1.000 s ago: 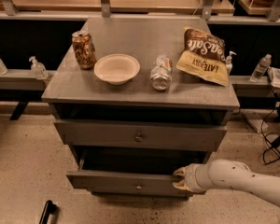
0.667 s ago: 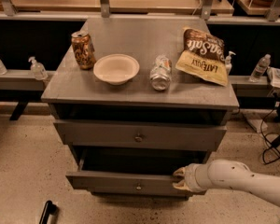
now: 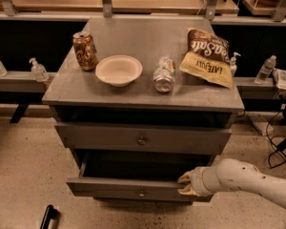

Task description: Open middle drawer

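**A:** Where is the gripper [image 3: 185, 184] working, and why there?

**B:** It is clasping the right end of the middle drawer [image 3: 109, 188], its fingers pinching the front's top edge. That is probably a firmer hold than the small knob [image 3: 141, 193] would give.

**A:** Is there room ahead?

**B:** The drawer is standing partly out beneath the top drawer [image 3: 100, 136]. The floor [image 3: 24, 175] in front is lying open for further travel.

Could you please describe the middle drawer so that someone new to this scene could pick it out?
Find the grey cabinet with a white bowl on top. Under its taller-fronted top drawer is the middle drawer, with the gripper at the right end of its front. It is pulled well out, showing its dark inside, and has a lower front and a smaller round knob.
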Robot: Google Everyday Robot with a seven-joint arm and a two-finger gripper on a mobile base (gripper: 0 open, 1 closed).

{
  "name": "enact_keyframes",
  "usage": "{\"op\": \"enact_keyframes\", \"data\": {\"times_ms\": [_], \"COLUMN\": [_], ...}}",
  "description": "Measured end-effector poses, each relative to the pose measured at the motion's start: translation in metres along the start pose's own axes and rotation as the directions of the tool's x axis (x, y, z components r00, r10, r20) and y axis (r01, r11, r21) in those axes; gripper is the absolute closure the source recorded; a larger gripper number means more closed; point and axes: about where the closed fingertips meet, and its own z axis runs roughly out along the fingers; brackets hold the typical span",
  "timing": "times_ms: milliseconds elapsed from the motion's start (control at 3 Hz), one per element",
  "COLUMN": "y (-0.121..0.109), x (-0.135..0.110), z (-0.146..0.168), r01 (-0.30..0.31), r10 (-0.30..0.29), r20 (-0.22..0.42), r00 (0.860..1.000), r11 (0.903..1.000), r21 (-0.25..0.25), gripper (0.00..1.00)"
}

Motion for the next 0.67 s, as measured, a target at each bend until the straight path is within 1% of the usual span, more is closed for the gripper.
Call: {"op": "enact_keyframes", "data": {"times_ms": [333,667], "y": [0.0102,0.0102], "x": [0.0,0.0], "z": [-0.0102,-0.0102], "r01": [-0.007,-0.007], "r10": [0.009,0.009], "r20": [0.021,0.021], "r00": [1.0,1.0], "r11": [0.9973,0.9973], "r21": [-0.073,-0.073], "gripper": [1.0,1.0]}}
